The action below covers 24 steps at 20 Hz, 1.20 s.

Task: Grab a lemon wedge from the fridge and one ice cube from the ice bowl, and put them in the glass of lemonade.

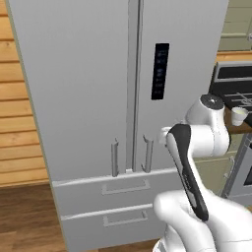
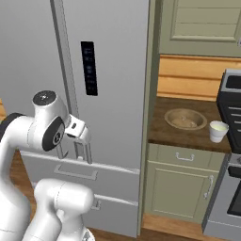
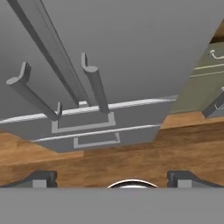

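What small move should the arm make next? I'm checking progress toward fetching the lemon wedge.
Probably reach the open gripper toward the right door's vertical bar handle: the tall grey steel two-door fridge is shut, and the jaws hang empty, short of both handles.

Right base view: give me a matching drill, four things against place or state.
1 fridge
2 ice bowl
3 glass of lemonade
4 tool

a open, in front of the door handles
b on the counter, between fridge and glass
c doors shut
d on the counter, next to the stove

Pairs: 1-c, 2-b, 3-d, 4-a
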Tool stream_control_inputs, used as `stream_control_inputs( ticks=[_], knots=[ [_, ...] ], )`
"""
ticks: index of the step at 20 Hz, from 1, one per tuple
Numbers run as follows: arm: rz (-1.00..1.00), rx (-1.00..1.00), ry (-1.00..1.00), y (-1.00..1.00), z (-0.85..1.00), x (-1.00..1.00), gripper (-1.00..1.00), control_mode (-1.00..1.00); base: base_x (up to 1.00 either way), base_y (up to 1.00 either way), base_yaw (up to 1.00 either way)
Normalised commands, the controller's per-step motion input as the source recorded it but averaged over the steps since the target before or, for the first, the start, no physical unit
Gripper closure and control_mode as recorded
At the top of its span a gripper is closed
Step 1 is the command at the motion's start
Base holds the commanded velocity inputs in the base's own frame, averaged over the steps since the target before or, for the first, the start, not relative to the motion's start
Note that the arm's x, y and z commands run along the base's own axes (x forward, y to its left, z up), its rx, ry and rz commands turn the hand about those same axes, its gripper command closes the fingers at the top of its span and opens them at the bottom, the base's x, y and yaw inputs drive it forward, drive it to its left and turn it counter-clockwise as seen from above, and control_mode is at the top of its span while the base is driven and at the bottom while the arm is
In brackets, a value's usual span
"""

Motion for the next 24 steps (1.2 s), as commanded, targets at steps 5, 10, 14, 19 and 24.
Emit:
stream_control_inputs(
  ticks=[5, 10, 14, 19, 24],
  knots=[
    [-0.15, -0.07, -0.04, 0.43, -0.08, 0.36, -1.0, -1.0, 0.0, 0.0, 0.0],
    [-0.06, -0.03, 0.0, 0.06, -0.02, 0.57, -1.0, -1.0, 0.0, 0.0, 0.0],
    [-0.02, -0.03, 0.01, 0.07, -0.15, 0.43, -1.0, -1.0, 0.0, 0.0, 0.0],
    [-0.16, -0.01, 0.18, 0.14, -0.56, 0.36, -1.0, -1.0, 0.0, 0.0, 0.0],
    [0.15, 0.01, 0.07, -0.4, -0.33, 0.89, -1.0, -1.0, 0.0, 0.0, 0.0]
  ],
)
